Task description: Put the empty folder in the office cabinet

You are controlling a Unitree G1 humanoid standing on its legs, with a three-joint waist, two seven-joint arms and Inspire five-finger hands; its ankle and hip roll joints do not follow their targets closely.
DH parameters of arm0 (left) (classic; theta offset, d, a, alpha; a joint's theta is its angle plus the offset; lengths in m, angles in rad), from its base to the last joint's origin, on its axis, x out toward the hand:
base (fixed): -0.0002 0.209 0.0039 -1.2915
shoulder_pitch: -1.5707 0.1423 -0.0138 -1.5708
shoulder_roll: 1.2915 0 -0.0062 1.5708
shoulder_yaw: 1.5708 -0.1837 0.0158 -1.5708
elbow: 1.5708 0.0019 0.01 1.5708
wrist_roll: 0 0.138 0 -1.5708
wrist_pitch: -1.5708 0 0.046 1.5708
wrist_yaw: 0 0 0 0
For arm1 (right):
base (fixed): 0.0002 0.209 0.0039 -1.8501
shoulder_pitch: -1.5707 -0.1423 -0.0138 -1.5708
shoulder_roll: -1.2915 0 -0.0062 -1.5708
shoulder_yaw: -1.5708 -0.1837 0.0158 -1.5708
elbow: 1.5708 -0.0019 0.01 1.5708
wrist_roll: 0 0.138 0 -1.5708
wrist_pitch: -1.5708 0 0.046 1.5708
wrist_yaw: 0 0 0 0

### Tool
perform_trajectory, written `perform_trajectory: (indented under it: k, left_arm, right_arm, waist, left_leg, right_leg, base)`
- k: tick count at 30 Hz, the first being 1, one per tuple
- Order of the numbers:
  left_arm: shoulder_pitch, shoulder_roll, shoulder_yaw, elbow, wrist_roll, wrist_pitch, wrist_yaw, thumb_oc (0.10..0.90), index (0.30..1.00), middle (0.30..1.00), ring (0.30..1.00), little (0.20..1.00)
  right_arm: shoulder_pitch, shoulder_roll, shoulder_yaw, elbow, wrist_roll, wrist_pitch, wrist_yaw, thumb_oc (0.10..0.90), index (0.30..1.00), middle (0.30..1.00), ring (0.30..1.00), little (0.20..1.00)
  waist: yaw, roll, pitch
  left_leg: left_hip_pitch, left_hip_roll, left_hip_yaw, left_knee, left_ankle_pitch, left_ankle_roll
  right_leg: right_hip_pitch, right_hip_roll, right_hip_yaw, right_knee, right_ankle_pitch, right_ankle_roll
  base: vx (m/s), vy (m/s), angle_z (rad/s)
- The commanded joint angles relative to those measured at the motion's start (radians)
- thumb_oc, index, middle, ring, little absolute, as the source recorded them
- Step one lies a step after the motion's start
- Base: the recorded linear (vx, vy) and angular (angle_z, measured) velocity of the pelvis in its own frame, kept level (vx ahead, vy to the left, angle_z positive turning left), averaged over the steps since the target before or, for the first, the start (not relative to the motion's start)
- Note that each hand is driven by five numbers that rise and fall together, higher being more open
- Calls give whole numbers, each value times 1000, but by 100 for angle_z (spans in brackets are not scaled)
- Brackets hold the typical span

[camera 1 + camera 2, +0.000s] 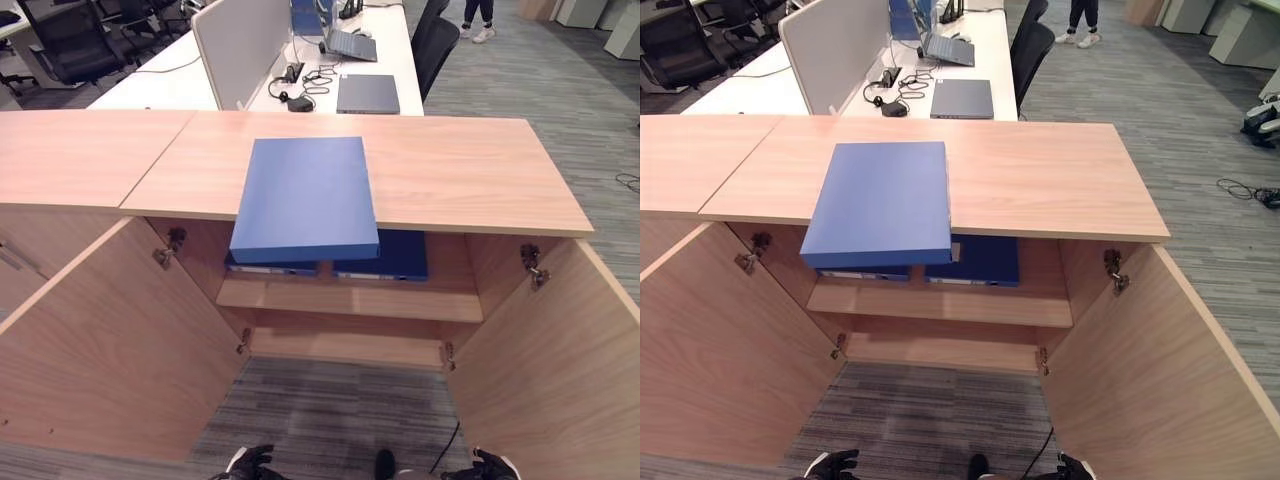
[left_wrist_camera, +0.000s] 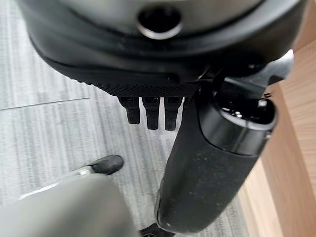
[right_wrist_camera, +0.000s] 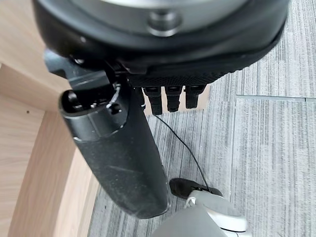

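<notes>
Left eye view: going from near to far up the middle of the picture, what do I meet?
Carpet floor → lower cabinet shelf → upper shelf holding blue binders → blue folder overhanging the cabinet top → closed grey laptop on the white desk.

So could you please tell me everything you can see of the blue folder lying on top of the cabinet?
The blue folder is a plain, matte, rectangular binder, closed and lying flat on the light wooden cabinet top. It sits slightly askew, its near end jutting out past the top's front edge above the open doors. Nothing holds it; only the top touches it. Beneath the overhang, other blue binders rest on the upper shelf inside.
</notes>
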Motion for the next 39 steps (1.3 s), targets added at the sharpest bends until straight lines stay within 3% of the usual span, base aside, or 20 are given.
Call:
perform_trajectory:
  k: [1,2,3,5,6,8,10,13,20,39]
  left_arm:
    - [-26,33,0,-60,-17,-17,-7,800,900,900,900,900]
    - [-27,33,1,-60,-17,-17,-7,800,900,900,900,900]
    - [-32,36,-3,-63,-17,-16,-1,800,900,900,900,900]
    - [-33,35,-6,-63,-20,-17,-1,800,900,900,900,900]
    - [-33,32,-6,-63,-20,-18,-3,800,900,900,900,900]
    - [-33,27,-16,-61,-13,-18,-9,800,900,900,900,900]
    - [-21,26,-14,-48,-10,-19,-9,800,900,900,900,900]
    - [-13,18,-15,-32,8,-20,-10,800,900,900,900,900]
    - [11,34,-5,-14,54,-11,-15,800,900,900,900,900]
    - [13,57,20,-38,34,-20,2,800,900,900,900,900]
  right_arm:
    - [-11,-50,-6,8,11,-21,-23,800,900,900,900,900]
    - [-11,-50,-6,8,12,-21,-23,800,900,900,900,900]
    - [-23,-59,-10,12,20,-19,-32,800,900,900,900,900]
    - [-27,-60,-12,14,23,-18,-33,800,900,900,900,900]
    - [-29,-60,-16,14,27,-17,-35,800,900,900,900,900]
    - [-32,-63,-18,12,32,-18,-36,800,900,900,900,900]
    - [-40,-64,-4,18,11,-21,-33,800,900,900,900,900]
    - [-33,-54,-4,24,1,-21,-31,800,900,900,900,900]
    - [-25,-10,15,32,-36,-5,-12,800,900,900,900,900]
    - [-2,23,20,48,-49,2,-2,800,900,900,900,900]
  waist:
    - [20,-41,86]
    - [19,-40,86]
    - [28,-58,101]
    - [30,-58,105]
    - [32,-58,104]
    - [55,-59,103]
    - [87,-31,88]
    - [84,-28,72]
    - [86,-43,29]
    - [82,-63,6]
  left_leg:
    - [-85,9,30,377,128,-4]
    - [-89,10,28,385,125,-4]
    - [-150,22,60,431,120,1]
    - [-174,46,79,424,113,-1]
    - [-190,68,99,381,103,-2]
    - [-206,65,119,243,54,7]
    - [-205,36,48,45,77,-3]
    - [-167,31,45,1,77,-6]
    - [-43,-4,100,-69,44,20]
    - [7,-45,138,-91,-8,55]
  right_leg:
    - [-27,-57,49,19,19,44]
    - [-28,-57,48,20,19,44]
    - [-12,-69,49,9,10,41]
    - [-6,-76,49,4,5,45]
    - [4,-83,46,-5,0,52]
    - [34,-84,53,-34,-4,71]
    - [70,-62,88,-57,-16,91]
    - [105,-59,99,-82,-16,96]
    - [148,-100,137,-91,-3,128]
    - [147,-146,143,-91,16,168]
  base:
    - [-19,-158,10]
    - [45,-173,17]
    - [30,-62,3]
    - [66,-15,2]
    - [146,39,8]
    - [236,95,10]
    - [263,155,12]
    - [174,82,-25]
    - [152,117,-42]
    - [60,58,-10]
